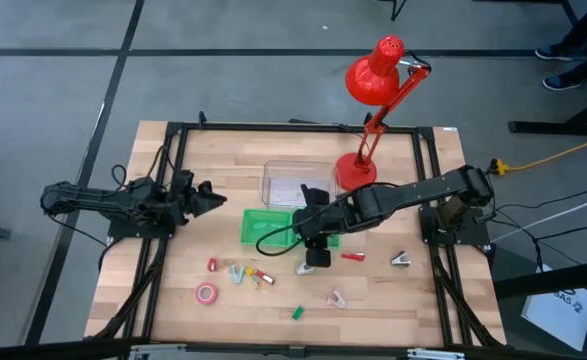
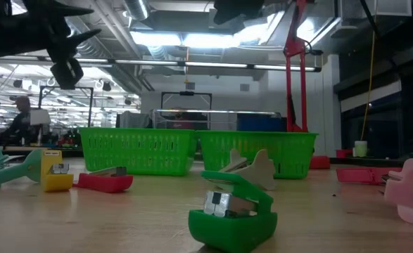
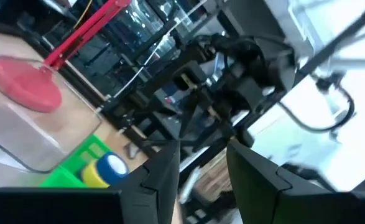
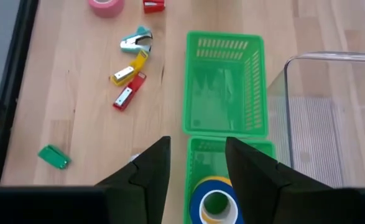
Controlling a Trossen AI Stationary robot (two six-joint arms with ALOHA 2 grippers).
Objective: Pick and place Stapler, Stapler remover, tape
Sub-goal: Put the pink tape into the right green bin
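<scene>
A blue-and-yellow tape roll [image 4: 212, 203] lies in the nearer green basket [image 4: 257, 152], below my right gripper [image 4: 198, 146], which hangs open and empty above it [image 1: 316, 250]. A second green basket [image 4: 224, 84] stands beside it. On the table lie a pink tape roll [image 1: 206, 293], a teal stapler remover [image 4: 137, 39], yellow [image 4: 127, 70] and red [image 4: 127, 94] staplers, a green stapler [image 2: 234, 211], a pink remover [image 1: 335, 297] and a red stapler [image 1: 351, 256]. My left gripper [image 1: 213, 195] waits open at the table's left [image 3: 202, 149].
A clear plastic box [image 1: 298, 183] stands behind the baskets, and a red desk lamp [image 1: 373, 80] has its base [image 1: 353, 170] at the far right. A grey remover [image 1: 400, 260] lies near the right arm's base. Bare wood shows along the table's near edge.
</scene>
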